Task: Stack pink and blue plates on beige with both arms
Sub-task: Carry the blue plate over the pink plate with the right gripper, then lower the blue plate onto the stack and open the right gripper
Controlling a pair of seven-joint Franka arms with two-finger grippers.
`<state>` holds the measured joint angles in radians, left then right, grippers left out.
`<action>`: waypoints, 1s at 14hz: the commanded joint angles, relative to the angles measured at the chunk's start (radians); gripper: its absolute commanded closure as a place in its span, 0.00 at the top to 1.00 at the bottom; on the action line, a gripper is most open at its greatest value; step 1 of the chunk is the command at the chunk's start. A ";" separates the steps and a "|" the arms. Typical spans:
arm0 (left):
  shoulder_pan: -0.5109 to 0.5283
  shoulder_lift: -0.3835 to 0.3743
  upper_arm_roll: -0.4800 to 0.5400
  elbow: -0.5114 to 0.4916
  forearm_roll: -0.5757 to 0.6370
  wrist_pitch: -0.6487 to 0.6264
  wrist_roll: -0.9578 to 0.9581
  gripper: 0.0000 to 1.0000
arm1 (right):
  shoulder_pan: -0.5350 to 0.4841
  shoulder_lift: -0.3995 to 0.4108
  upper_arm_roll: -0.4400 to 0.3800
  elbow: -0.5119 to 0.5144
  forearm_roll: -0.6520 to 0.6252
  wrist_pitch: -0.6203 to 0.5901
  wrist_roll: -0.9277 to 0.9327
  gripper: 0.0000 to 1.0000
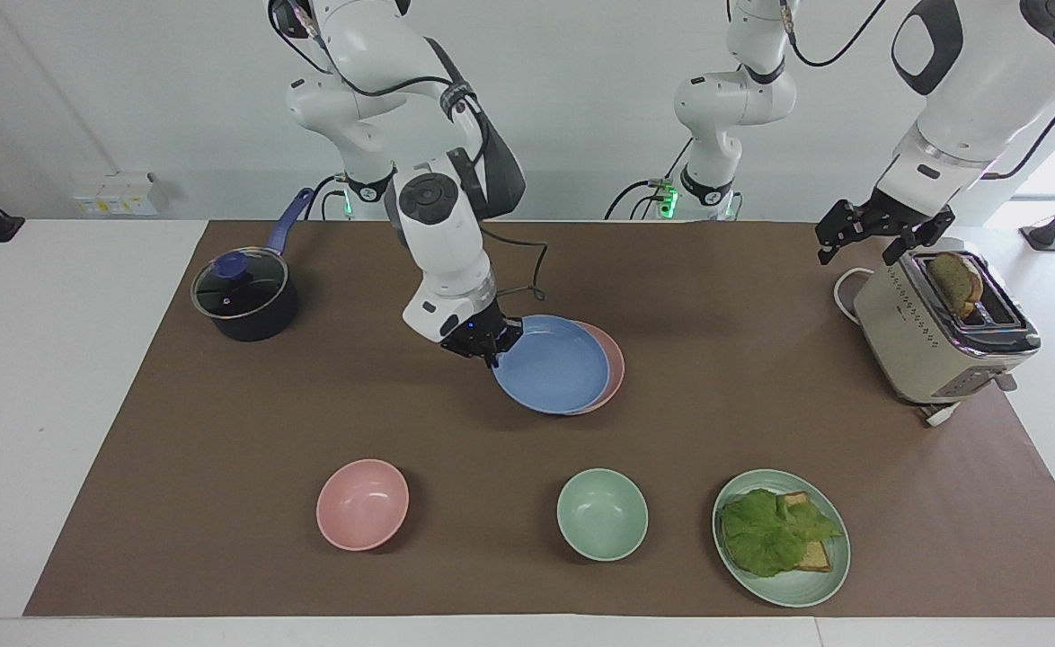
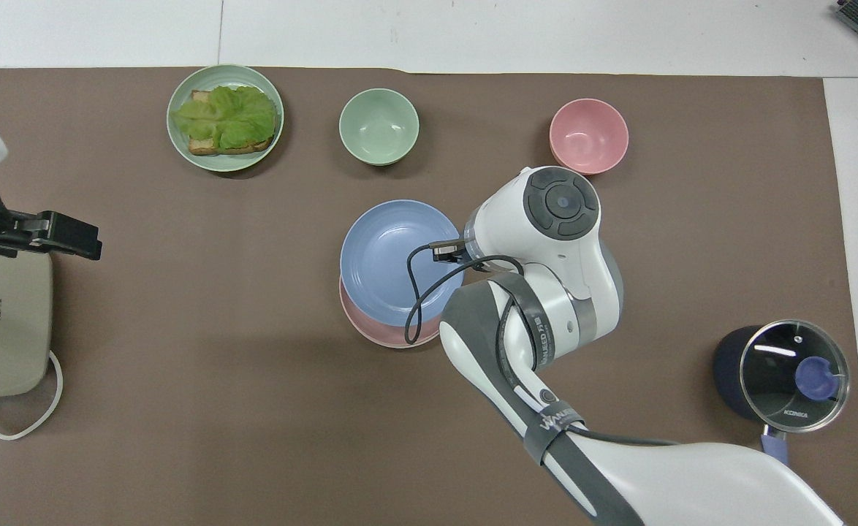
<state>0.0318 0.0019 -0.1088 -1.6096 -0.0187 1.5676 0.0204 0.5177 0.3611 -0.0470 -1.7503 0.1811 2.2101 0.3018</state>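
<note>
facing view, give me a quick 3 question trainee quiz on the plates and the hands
1. True or false: the right hand is shut on the blue plate.
2. What is the blue plate over? A) pink plate B) green bowl C) saucepan
3. Which appliance is the left hand over?

Key: 1 true. 2 A, the pink plate. 3 the toaster.

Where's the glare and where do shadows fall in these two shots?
Facing view: bright window glare at the edge beside the toaster; soft shadow under the blue plate. Overhead view: white glints on the pot lid; a broad faint shadow band on the mat.
</note>
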 commanded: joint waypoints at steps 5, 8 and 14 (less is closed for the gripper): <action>-0.027 -0.005 0.008 0.004 0.017 -0.012 -0.008 1.00 | 0.008 0.041 0.012 -0.027 0.011 0.088 -0.003 0.00; -0.020 -0.006 0.008 0.002 0.017 -0.012 -0.010 1.00 | 0.007 0.042 0.012 -0.037 0.018 0.092 -0.013 0.00; 0.000 -0.006 0.008 0.002 0.017 -0.012 -0.008 1.00 | 0.007 0.042 0.012 -0.049 0.018 0.100 -0.016 0.37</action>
<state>0.0314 0.0019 -0.0978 -1.6096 -0.0187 1.5676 0.0204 0.5305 0.4047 -0.0439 -1.7871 0.1838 2.2822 0.3013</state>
